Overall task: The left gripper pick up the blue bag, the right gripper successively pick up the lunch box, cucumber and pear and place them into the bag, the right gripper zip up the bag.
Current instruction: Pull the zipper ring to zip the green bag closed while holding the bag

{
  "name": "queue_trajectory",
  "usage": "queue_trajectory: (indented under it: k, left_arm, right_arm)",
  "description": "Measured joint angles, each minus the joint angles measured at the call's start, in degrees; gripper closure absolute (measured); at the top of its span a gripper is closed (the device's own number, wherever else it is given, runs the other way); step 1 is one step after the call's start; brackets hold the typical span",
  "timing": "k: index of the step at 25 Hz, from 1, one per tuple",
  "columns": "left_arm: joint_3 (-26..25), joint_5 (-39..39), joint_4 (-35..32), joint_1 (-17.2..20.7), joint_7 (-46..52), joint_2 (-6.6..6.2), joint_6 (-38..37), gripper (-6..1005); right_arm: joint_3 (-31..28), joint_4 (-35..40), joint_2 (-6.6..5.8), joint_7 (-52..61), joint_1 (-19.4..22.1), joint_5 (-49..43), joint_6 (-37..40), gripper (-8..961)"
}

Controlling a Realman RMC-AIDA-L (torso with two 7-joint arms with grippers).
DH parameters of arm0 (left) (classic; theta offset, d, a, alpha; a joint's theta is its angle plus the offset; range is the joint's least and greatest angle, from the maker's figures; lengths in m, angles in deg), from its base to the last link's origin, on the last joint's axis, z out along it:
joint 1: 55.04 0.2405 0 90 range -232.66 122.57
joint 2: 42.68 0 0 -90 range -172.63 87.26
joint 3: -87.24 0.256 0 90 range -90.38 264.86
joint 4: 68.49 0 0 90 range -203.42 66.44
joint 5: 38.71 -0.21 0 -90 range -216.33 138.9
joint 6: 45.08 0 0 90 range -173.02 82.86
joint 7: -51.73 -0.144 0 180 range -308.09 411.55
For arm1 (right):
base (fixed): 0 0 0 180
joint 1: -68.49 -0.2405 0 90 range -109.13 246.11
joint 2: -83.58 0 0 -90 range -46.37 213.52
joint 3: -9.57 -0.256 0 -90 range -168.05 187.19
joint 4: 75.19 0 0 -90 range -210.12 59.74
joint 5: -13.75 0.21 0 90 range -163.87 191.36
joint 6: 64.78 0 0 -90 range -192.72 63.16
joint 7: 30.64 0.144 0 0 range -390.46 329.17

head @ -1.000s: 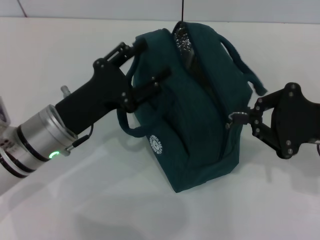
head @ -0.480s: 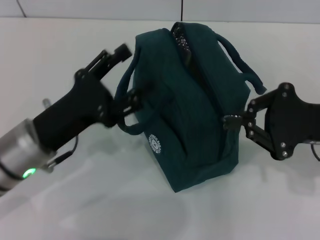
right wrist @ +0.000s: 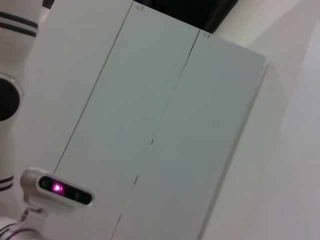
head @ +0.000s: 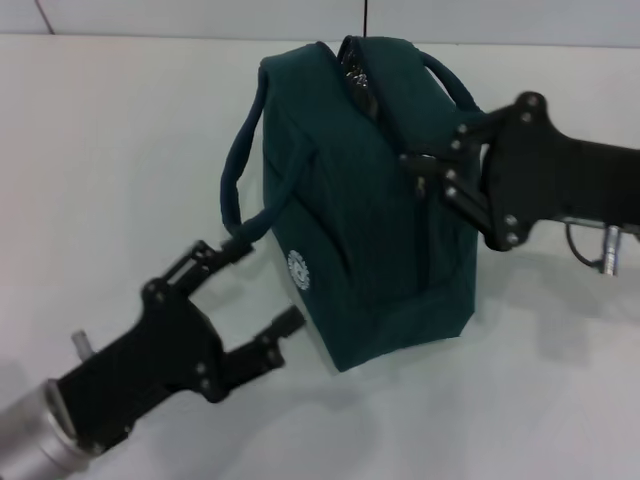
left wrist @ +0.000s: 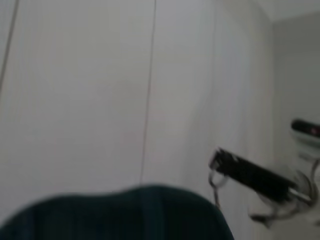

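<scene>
Fingers, left gripper (head: 258,298): spread apart, clamped on nothing; one tip lies just beside the drooping loop handle (head: 240,190), the other points at the bag's near lower corner. Position: near left of the scene, low, close to the bag but not gripping it.

Fingers, right gripper (head: 425,172): drawn together at the zipper line on the right side of the bag's top, apparently pinched on the pull; the pull itself is too small to make out, so the hold is a judgement. Position: right, arm reaching in from the right edge.

Blue bag (head: 360,220): standing on the white table (head: 120,130), centre, tilted slightly, white round logo (head: 297,266) facing near left. Second handle arches over the far right side. A short gap with silver lining (head: 355,75) shows at the far end of the top; the rest of the opening looks closed.

Lunch box, cucumber, pear: none visible on the table; presumably inside the bag, though the interior cannot be seen.

Left wrist view: rounded teal top of the bag in the foreground, the other arm farther off.

Progress, judged: loading appears finished and zipping is in hand, mostly done. Still to do: draw the pull along the last open stretch to the far end, then let go.
</scene>
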Motion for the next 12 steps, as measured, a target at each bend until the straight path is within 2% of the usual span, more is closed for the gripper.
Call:
queue_trajectory:
  k: [5, 12]
  left_arm:
    - [0.6, 0.8, 4.0, -3.2, 0.7, 0.13, 3.4, 127]
    - [0.9, 0.6, 6.0, -7.4, 4.7, 0.18, 5.6, 153]
  right_arm:
    - [4.5, -0.9, -0.01, -0.7, -2.2, 1.9, -2.7, 935]
    - [6.8, -0.8, -0.01, -0.9, -2.3, 3.7, -3.4, 934]
